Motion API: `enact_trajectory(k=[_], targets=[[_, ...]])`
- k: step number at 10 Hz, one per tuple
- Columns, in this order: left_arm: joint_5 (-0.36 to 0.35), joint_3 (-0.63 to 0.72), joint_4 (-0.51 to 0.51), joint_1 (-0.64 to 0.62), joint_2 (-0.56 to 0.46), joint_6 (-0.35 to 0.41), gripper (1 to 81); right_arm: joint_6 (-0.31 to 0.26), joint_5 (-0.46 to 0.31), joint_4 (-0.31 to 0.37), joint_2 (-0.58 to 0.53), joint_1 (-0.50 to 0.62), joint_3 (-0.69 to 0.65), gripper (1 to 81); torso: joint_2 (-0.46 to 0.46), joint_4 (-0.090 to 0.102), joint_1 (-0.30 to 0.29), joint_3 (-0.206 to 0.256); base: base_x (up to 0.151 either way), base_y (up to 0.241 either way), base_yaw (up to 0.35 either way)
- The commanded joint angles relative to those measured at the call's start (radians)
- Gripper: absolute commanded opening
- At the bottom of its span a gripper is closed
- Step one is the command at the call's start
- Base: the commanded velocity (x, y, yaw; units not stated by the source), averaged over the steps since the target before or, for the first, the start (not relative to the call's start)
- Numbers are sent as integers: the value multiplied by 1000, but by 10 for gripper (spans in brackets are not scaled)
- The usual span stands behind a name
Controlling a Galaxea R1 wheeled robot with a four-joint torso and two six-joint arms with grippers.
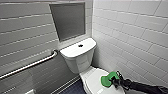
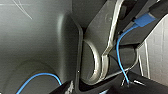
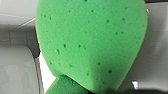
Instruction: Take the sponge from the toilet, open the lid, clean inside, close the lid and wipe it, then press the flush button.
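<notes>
one pitted sponge (image 3: 84, 42) in the right fingers (image 1: 115, 81) over the lid (image 1: 93, 78).

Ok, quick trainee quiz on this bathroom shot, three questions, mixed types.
1. True or false: the lid is raised.
2. Which gripper holds the sponge? A) left B) right C) neither
3. Fill in: the flush button sits on top of the ___.

Key: 1 false, it lies flat and closed. 2 B, the right gripper holds it over the lid. 3 tank.
</notes>
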Motion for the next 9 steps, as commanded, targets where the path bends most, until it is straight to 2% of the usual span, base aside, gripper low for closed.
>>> enact_trajectory(k=[1, 3, 7, 9], targets=[[17, 38, 10, 9, -18, 3, 811, -6, -37, -8, -153, 13, 131, 10, 0, 0, 0, 0, 0, 0, 0], [17, 41, 12, 9, -16, 3, 811, -9, 31, -17, -260, -40, 292, 10, 0, 0, 0, 0, 0, 0, 0], [17, 55, 17, 7, -21, 3, 811, -12, 89, -21, -390, -142, 456, 10, 0, 0, 0, 0, 0, 0, 0], [17, 55, 18, 2, -15, 5, 811, -43, 135, -24, -471, -193, 552, 10, 0, 0, 0, 0, 0, 0, 0]])
